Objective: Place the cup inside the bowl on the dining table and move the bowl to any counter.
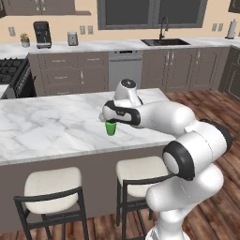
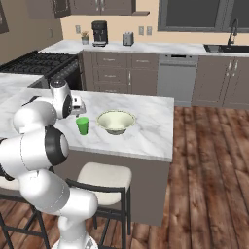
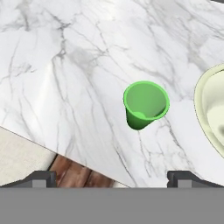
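The small green cup [image 1: 110, 127] [image 2: 82, 125] [image 3: 145, 104] stands upright on the marble dining table [image 1: 47, 126] [image 2: 151, 126] [image 3: 65, 65], close to its stool-side edge. The wide cream bowl [image 2: 115, 121] [image 3: 212, 111] sits just beside it, a small gap apart; in the left base view the arm hides it. My gripper [image 1: 105, 117] [image 2: 78, 109] [image 3: 112, 177] hovers above the cup, pointing down, open and empty. Its fingertips [image 3: 41, 177] are spread wide, and the cup lies ahead of them, a little toward the bowl's side.
Cushioned stools [image 1: 51, 187] [image 1: 138, 171] [image 2: 104, 177] stand under the table's near edge. The wall counter [image 1: 93, 45] [image 2: 146, 47] carries a coffee machine [image 1: 42, 33], a toaster [image 1: 72, 38] and a sink [image 1: 165, 41]. A stove [image 1: 9, 70] is at the left.
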Controlling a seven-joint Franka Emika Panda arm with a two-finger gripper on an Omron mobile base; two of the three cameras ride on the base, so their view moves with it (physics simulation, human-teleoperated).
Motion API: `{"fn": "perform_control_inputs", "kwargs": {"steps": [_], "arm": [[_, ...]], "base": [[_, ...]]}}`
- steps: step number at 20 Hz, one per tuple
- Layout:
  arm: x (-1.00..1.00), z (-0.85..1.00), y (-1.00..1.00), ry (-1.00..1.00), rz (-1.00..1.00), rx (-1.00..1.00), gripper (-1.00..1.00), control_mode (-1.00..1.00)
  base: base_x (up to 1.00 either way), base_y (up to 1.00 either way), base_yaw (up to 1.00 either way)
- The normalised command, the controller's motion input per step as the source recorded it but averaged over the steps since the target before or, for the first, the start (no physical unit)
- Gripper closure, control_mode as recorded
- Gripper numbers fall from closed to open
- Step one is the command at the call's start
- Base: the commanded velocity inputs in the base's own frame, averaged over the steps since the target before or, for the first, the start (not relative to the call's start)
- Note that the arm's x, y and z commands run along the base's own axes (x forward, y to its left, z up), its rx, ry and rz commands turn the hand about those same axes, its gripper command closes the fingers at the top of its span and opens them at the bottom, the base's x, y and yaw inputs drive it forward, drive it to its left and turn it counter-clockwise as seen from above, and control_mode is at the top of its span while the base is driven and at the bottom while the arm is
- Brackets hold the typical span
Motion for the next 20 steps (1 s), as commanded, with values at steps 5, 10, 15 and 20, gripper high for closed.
{"fn": "perform_control_inputs", "kwargs": {"steps": [5,10,15,20], "arm": [[0.00,-0.08,0.00,0.00,0.01,-0.01,-1.00,-1.00],[0.00,-0.10,0.00,0.00,0.01,-0.01,-1.00,-1.00],[0.00,-0.10,0.00,0.00,0.01,-0.01,-1.00,-1.00],[0.01,-0.11,0.00,0.00,0.01,0.00,-1.00,-1.00]], "base": [[0.00,0.00,0.00],[0.00,0.00,0.00],[0.00,0.00,0.00],[0.00,0.00,0.00]]}}
